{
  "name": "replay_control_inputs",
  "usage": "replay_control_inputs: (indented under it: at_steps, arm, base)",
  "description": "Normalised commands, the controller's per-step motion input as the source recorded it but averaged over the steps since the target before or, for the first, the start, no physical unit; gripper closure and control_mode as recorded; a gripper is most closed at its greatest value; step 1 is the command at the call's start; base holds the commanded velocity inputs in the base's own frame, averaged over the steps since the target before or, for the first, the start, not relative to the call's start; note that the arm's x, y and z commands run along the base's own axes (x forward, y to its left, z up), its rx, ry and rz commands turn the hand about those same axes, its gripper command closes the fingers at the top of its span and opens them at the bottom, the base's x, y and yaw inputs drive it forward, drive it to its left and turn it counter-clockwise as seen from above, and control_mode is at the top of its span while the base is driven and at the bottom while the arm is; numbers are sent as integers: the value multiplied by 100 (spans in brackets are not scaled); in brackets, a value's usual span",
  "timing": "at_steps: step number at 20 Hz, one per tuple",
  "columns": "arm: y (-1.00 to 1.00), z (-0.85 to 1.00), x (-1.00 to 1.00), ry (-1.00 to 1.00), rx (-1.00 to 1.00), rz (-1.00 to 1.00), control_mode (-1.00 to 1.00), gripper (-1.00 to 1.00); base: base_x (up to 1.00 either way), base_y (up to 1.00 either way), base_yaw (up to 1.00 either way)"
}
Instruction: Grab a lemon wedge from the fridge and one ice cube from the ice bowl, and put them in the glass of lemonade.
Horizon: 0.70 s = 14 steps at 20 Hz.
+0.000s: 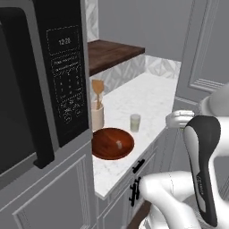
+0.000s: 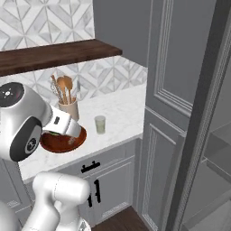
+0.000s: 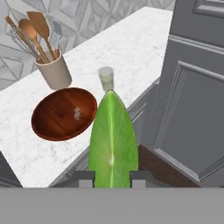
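My gripper [image 3: 113,178] is shut on the lemon wedge [image 3: 113,140], a green piece that rises large between the finger tips in the hand view. It hangs in the air off the counter's front edge, short of the glass of lemonade [image 3: 106,78] [image 1: 135,122] [image 2: 100,124]. Left of the glass lies the reddish-brown ice bowl [image 3: 52,120] [image 1: 107,150] [image 2: 54,143] with one pale ice cube [image 3: 78,113] [image 1: 119,144] in it. In the right base view my white wrist crosses in front of the bowl. The fridge [image 2: 221,158] shows glass shelves at that view's right edge.
A beige crock [image 3: 53,70] [image 1: 97,115] of wooden utensils stands behind the bowl on the white marble counter [image 1: 147,96]. A black microwave [image 1: 62,67] juts out at the left, with a dark wooden shelf [image 2: 58,53] above. A tall grey panelled cabinet [image 3: 197,87] bounds the counter's right end.
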Motion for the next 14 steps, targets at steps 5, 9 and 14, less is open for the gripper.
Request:
replay_control_inputs:
  at_steps: [5, 9, 14]
  arm:
    - [0, 0, 0, 0, 0, 0, 100, 100]
    - [0, 0, 0, 0, 0, 0, 100, 100]
    - [0, 0, 0, 0, 0, 0, 100, 100]
  base:
    - [89, 0, -1]
    - [91, -21, 7]
    - [67, -29, 11]
